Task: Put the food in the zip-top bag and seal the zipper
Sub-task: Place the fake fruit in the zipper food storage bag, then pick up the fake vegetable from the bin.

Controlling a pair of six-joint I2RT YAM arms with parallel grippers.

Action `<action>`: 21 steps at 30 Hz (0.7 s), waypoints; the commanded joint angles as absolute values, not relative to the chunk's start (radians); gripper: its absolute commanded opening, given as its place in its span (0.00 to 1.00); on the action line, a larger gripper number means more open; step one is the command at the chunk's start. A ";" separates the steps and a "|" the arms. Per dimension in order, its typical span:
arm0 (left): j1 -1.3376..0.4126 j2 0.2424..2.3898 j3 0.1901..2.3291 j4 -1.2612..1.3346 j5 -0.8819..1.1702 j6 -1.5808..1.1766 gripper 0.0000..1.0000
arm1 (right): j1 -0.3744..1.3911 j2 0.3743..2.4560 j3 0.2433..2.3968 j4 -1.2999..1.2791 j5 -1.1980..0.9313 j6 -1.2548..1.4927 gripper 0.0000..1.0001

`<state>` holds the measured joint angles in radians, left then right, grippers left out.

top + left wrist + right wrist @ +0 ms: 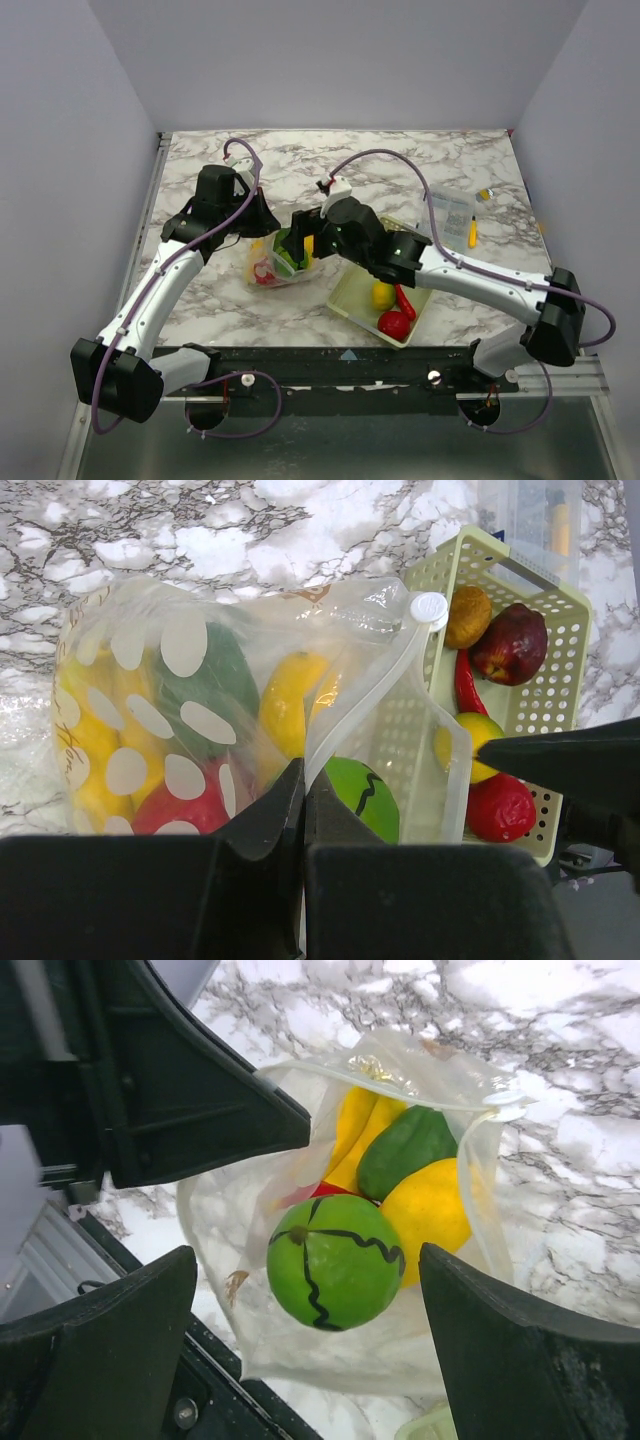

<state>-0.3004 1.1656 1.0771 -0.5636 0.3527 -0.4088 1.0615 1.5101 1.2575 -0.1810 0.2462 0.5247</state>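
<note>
**Green fruit at the open bag's mouth**

The left gripper [302, 785] is clenched on the mouth edge of the soft, clear, white-dotted zip-top bag [258, 262]. The bag lies mid-counter toward the near edge, with yellow, green and red toy pieces inside. The right gripper [308, 1260] hangs above it, fingers spread wide and touching nothing. A glossy round green toy fruit [335, 1260] lies at the bag's mouth. Just beside the bag, toward the right edge, a pale yellow-green lattice basket [350, 295] holds more pieces.
</note>
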 commanded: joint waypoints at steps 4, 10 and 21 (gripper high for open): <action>-0.295 1.159 1.080 -0.555 0.373 -0.407 0.00 | 1.069 1.271 1.169 -0.319 0.471 0.547 0.87; -0.295 1.160 1.080 -0.554 0.377 -0.408 0.00 | 1.048 1.109 1.037 -0.572 0.655 0.696 0.80; -0.295 1.162 1.077 -0.554 0.375 -0.409 0.00 | 0.805 1.168 0.851 -0.775 0.523 0.872 0.51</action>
<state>-0.3004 1.1656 1.0771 -0.5636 0.3538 -0.4088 0.8673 1.1301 0.8932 -0.7048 0.5766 0.7994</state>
